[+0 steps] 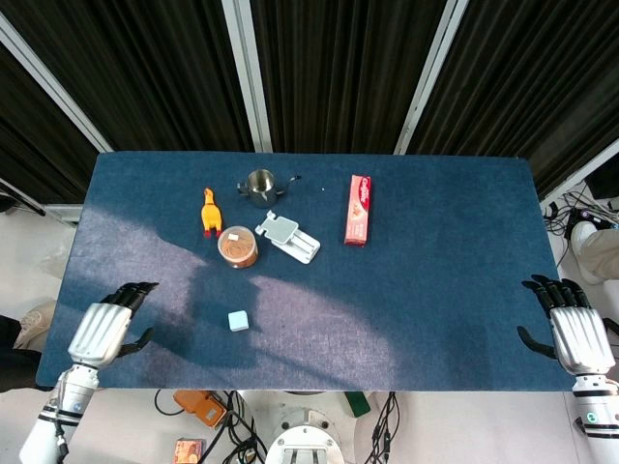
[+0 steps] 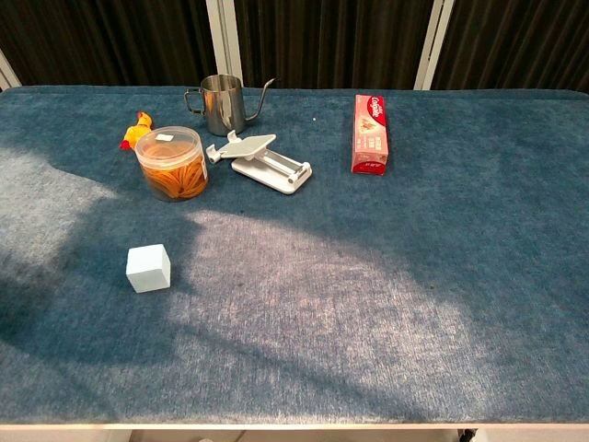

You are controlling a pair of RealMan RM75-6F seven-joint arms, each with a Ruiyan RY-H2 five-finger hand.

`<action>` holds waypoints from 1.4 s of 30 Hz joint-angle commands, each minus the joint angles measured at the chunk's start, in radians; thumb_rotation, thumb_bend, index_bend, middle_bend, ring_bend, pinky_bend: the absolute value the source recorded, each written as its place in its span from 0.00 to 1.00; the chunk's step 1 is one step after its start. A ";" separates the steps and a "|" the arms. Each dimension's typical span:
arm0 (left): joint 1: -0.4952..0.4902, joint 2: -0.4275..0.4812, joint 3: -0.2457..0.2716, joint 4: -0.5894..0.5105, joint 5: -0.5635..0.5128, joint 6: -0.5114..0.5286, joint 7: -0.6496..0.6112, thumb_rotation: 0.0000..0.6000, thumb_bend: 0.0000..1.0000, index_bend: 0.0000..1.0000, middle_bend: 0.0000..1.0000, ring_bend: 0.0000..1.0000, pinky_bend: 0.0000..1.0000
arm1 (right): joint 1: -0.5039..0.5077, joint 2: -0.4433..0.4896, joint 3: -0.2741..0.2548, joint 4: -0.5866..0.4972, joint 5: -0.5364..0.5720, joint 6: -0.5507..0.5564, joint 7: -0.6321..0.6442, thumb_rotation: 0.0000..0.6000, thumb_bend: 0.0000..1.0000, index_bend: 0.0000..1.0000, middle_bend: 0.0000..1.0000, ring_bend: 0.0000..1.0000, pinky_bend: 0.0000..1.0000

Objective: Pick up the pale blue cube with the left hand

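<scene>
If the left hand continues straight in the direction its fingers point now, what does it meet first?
Probably nothing soon. The left hand points up and slightly right over bare table; the pale blue cube lies off to its right, outside that line. The rubber chicken is nearest that path, though height is unclear.

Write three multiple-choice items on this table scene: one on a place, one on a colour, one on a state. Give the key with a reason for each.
1. Where does the pale blue cube lie?
A. inside the metal pitcher
B. alone on the cloth, nearer the front edge than the clear jar
C. on top of the red box

2. What colour is the table cloth?
A. dark blue
B. white
C. green

3. What is the left hand doing?
A. gripping the cube
B. pressing on the jar
C. holding nothing, apart from the cube

Key: 1 B, the cube sits by itself in front of the jar. 2 A, the cloth is dark blue throughout. 3 C, bare cloth separates the hand from the cube.
</scene>
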 commanded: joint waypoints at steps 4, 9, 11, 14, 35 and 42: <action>-0.055 -0.100 0.005 -0.001 -0.004 -0.091 0.030 1.00 0.26 0.17 0.19 0.17 0.40 | 0.003 0.002 0.001 0.002 0.001 -0.005 0.009 1.00 0.39 0.26 0.22 0.23 0.18; -0.098 -0.162 -0.016 0.001 -0.035 -0.151 0.077 1.00 0.23 0.17 0.19 0.17 0.34 | 0.003 0.002 -0.001 0.002 -0.005 -0.005 0.011 1.00 0.39 0.26 0.22 0.23 0.18; -0.112 -0.180 -0.019 0.002 -0.041 -0.169 0.084 1.00 0.22 0.17 0.19 0.17 0.31 | 0.003 0.002 -0.001 0.002 -0.004 -0.004 0.011 1.00 0.39 0.26 0.22 0.23 0.18; -0.133 -0.209 -0.028 0.011 -0.053 -0.193 0.097 1.00 0.20 0.17 0.19 0.17 0.25 | 0.003 0.002 -0.001 0.001 -0.004 -0.004 0.011 1.00 0.39 0.26 0.22 0.23 0.18; -0.186 -0.282 -0.041 0.097 -0.091 -0.207 0.066 1.00 0.20 0.22 0.19 0.15 0.18 | 0.006 0.001 0.000 0.001 0.003 -0.011 0.009 1.00 0.39 0.26 0.22 0.23 0.18; -0.178 -0.302 -0.023 0.096 -0.092 -0.192 0.064 1.00 0.20 0.22 0.19 0.15 0.18 | 0.007 0.001 0.001 0.001 0.006 -0.014 0.007 1.00 0.39 0.26 0.22 0.23 0.18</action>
